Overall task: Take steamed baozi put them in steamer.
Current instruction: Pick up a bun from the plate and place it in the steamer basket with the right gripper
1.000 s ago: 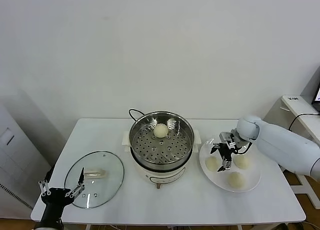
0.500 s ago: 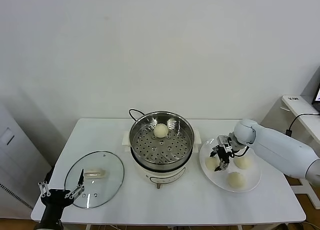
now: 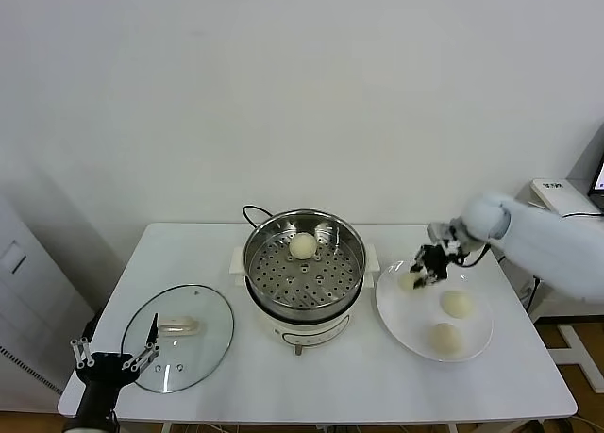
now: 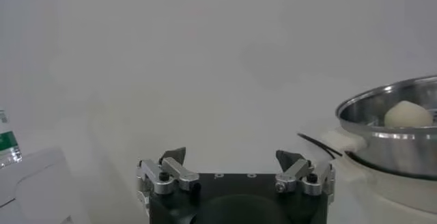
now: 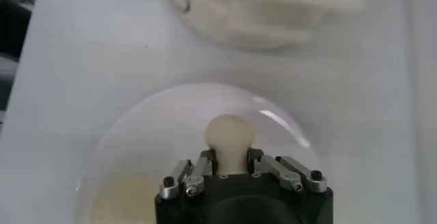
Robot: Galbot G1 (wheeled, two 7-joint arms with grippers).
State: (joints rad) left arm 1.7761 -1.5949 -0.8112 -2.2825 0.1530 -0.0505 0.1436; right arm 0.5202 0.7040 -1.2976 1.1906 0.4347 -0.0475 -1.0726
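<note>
The steamed baozi [image 5: 229, 136], likely soft, light and easily dented, is clamped across its sides by the right end effector [image 3: 422, 267], above the left edge of the plate [image 3: 477, 343]. Steamer [image 3: 304, 263] stands left of it on the counter [image 3: 377, 381]; left end effector [image 3: 113, 356] hangs released at the near-left corner.

Right gripper [image 5: 231, 166], lower centre of frame: fingers closed on one cream baozi [image 5: 229, 136]. White plate [image 5: 164, 119] beneath. Second bun [image 5: 119, 203], lower left. Steamer base [image 5: 273, 7], blurred, top.
</note>
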